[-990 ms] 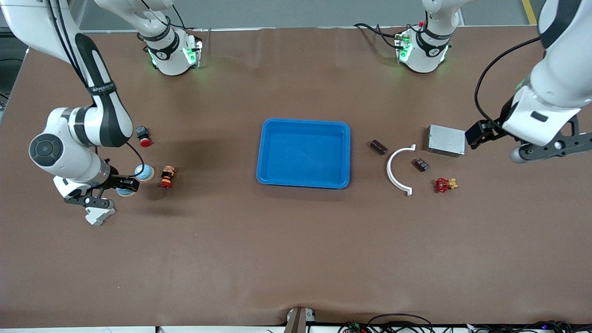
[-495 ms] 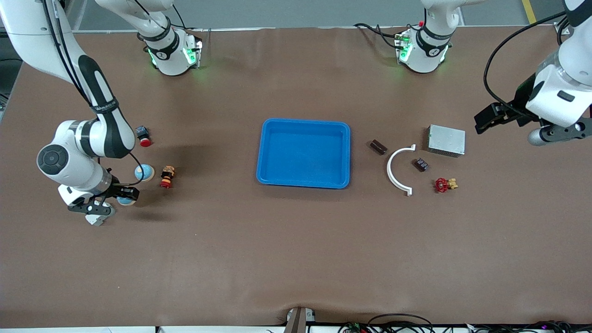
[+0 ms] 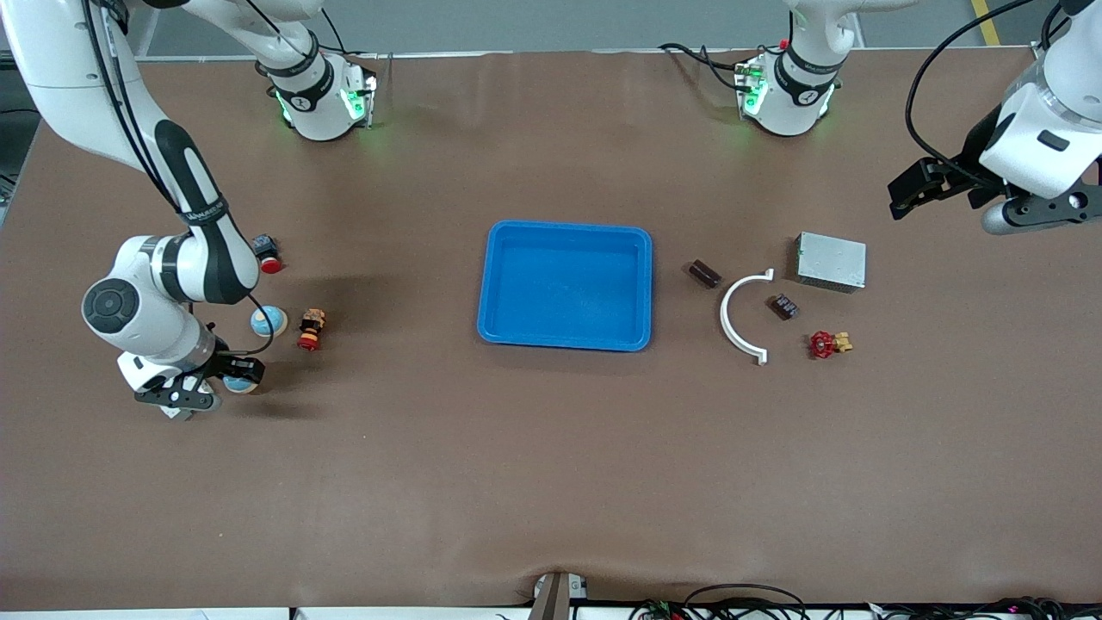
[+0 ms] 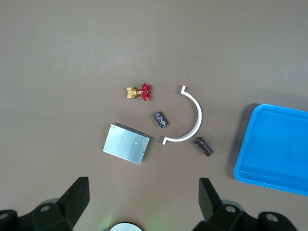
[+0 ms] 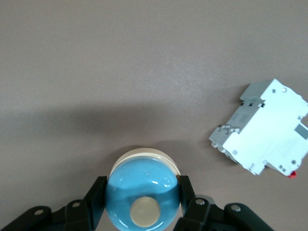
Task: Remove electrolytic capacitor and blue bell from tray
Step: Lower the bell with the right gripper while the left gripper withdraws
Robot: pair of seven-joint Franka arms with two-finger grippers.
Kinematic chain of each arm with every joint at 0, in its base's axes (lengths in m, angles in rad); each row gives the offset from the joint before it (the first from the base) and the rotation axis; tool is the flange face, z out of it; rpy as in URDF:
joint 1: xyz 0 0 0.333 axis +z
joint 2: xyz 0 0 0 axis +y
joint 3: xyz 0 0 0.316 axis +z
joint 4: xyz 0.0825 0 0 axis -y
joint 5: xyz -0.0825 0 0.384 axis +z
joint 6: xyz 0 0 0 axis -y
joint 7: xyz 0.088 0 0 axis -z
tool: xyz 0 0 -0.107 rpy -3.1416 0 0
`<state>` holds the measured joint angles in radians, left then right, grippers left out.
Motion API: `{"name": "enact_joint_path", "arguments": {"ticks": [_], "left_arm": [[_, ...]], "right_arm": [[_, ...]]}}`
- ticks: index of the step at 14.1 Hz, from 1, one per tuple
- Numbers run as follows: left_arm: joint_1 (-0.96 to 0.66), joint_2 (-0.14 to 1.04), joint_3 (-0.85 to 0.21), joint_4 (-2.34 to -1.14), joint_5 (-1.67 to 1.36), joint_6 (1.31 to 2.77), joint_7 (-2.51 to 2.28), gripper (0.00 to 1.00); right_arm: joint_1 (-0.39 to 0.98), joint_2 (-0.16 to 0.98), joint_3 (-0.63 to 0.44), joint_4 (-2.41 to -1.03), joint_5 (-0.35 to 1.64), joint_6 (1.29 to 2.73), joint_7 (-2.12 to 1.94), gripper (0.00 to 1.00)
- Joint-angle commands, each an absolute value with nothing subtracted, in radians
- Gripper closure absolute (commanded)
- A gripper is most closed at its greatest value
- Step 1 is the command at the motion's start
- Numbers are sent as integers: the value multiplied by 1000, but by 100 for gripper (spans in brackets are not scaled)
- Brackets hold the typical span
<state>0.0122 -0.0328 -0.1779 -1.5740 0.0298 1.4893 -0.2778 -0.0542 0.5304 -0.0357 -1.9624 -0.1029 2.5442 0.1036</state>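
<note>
The right gripper [image 5: 143, 204] sits low at the right arm's end of the table, its jaws closed on a blue bell [image 5: 143, 193]; one finger [image 5: 96, 199] presses each side of the dome, and the cream button on top shows between them. In the front view this held bell [image 3: 240, 382] peeks out just beside the gripper [image 3: 225, 376]. A white circuit breaker [image 5: 262, 128] lies on the table near the jaws, apart from them. A second blue bell [image 3: 268, 321] rests on the table close by, with a red-capped part [image 3: 310, 330] beside it and a red push button [image 3: 267, 255] farther from the front camera.

The left gripper [image 4: 142, 199] hangs high above the left arm's end of the table, jaws spread wide and holding nothing. Below and well clear of them lie a silver metal box [image 4: 126, 144], a dark capacitor [image 4: 160, 120], a white curved bracket [image 4: 188, 117], a second capacitor [image 4: 203, 147] and a red-handled valve [image 4: 140, 92]. The blue tray [image 4: 274, 144] lies past the bracket from the jaws.
</note>
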Motion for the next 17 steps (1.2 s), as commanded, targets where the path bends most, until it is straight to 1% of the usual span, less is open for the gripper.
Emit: {"name": "enact_joint_path", "arguments": {"ticks": [1,9,15,16,17], "left_arm": [[-41,-63,-103,-1603,15,1512,-259,0],[-23,-37,-104,-1588,15,1532,-262,0],[-28,-41,-106,-1574,17,1526,-267,0],[-26,-43,-106,-1575,15,1523,-270,0],[-25,-46,-106,-1575,15,1522,-262,0]], "right_arm": [[-72,564,-21,-1931,-124,2559,109,100],[-78,595,-21,-1919,-126,2592,109,100],[-92,612,-21,-1914,-126,2614,104,100],[-95,614,-21,-1913,-124,2614,103,31],[-100,617,-21,-1911,-124,2617,101,0]]}}
